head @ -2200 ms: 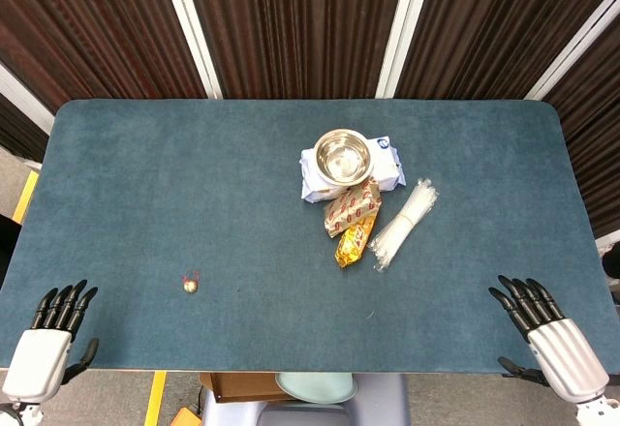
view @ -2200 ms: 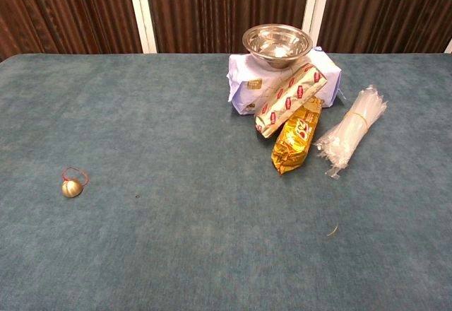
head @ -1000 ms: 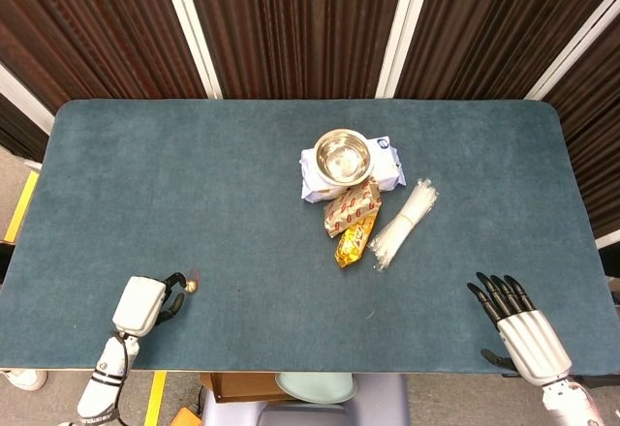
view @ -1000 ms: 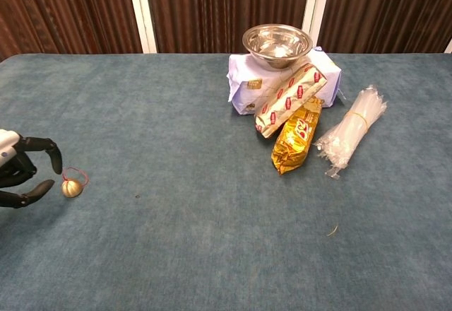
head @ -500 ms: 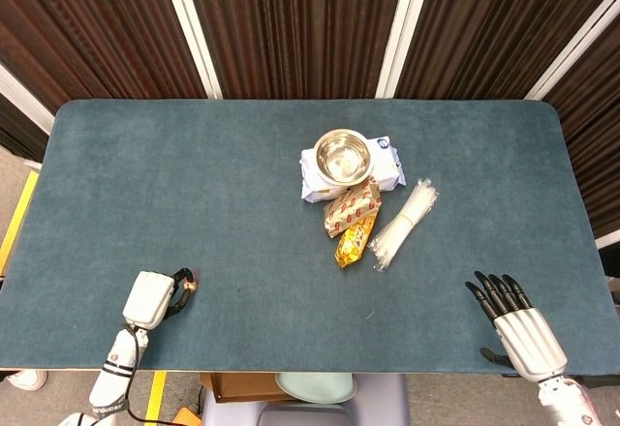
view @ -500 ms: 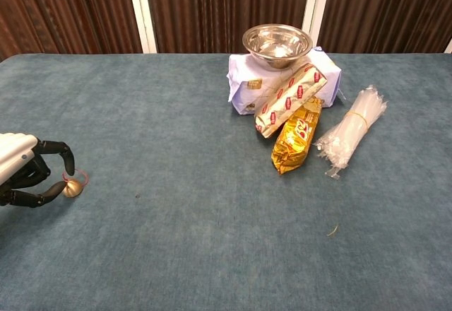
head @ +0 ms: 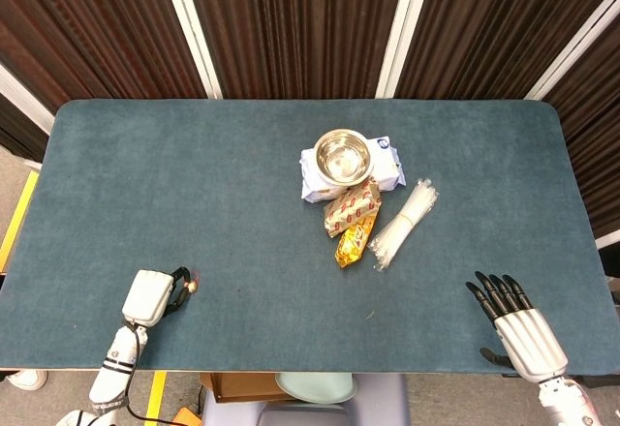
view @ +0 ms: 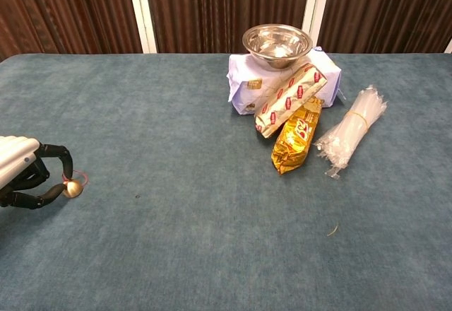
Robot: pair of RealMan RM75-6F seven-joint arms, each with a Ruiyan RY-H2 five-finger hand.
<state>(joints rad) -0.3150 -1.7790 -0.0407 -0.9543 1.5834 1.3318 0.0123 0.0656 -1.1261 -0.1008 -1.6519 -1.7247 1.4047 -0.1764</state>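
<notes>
A small gold bell [view: 71, 189] with a red loop is lying on the teal surface [head: 194, 184] near its left, near edge. The left hand [view: 28, 177] is curling around the bell, a fingertip above and the thumb below pinching it against the surface. Well apart, toward the far right, a steel bowl [head: 343, 156] is sitting on a white packet [head: 387, 167], with a red-and-white wrapper [head: 352, 207], a gold snack bag [head: 355, 241] and a clear plastic bundle [head: 404, 223] just beside them. The right hand [head: 518, 324] is hovering at the near right edge, fingers straight and slightly apart, holding nothing.
</notes>
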